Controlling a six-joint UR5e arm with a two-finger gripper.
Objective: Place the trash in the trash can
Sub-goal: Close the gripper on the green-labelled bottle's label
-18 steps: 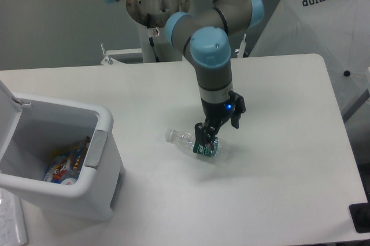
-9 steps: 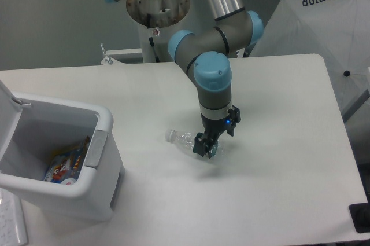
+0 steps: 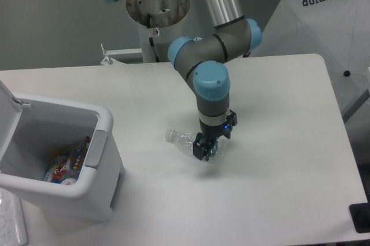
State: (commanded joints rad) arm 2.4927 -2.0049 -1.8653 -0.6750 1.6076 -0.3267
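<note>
Camera view, the only one: gripper (image 3: pixel 206 149) still a little above the desk (image 3: pixel 277 159) surface near its middle, lower than a second ago, when the fingers straddled the green-labelled part from a little higher. Now set over the label end of the bottle (image 3: pixel 189 141), fingers either side of it and still wide open, not pinching it yet. Bottle lying on its side, cap end pointing toward the left edge, not lifted, in the same spot as in the earlier pictures. Green label mostly hidden behind the fingers now. Bin (image 3: pixel 95 159) at the front-left corner, well apart from the bottle, lid (image 3: pixel 7 98) tipped back, mouth open, colourful wrappers (image 3: pixel 68 162) already at the bottom. No second bottle visible anywhere. Likely reading: descent still under way and grasp about to be made, then lift and carry toward the bin next. Thin clear plastic may buckle or slip under the squeeze, and the grip would sit off-centre toward one end, so tilting on lift seems possible.
</note>
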